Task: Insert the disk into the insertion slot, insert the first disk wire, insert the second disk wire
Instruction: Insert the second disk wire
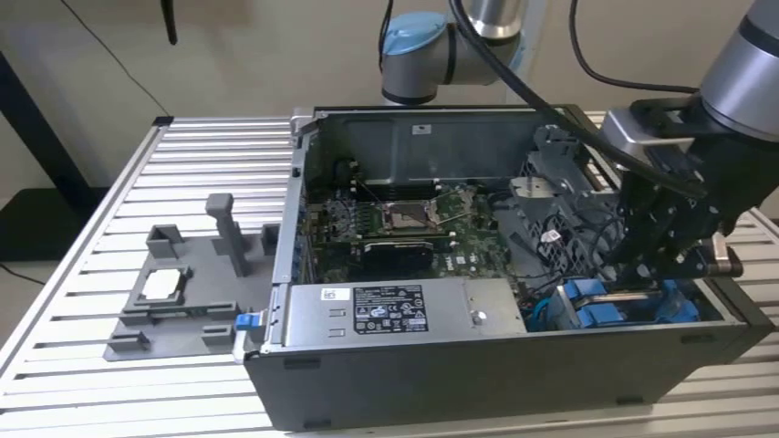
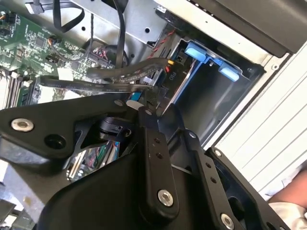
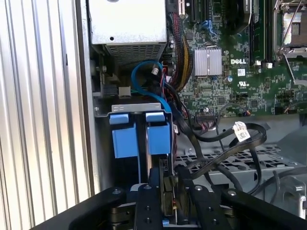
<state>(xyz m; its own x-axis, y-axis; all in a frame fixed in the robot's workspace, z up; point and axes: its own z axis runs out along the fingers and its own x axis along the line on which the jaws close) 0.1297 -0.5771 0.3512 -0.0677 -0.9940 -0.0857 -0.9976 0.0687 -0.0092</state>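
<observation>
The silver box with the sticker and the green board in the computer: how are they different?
The power-supply box is plain silver-grey metal with one label, while the motherboard is green and dotted with many small parts. The box is a chunky block by the near wall in the exterior view, while the motherboard lies flat and thin behind it. Both sit inside the open computer case.
</observation>
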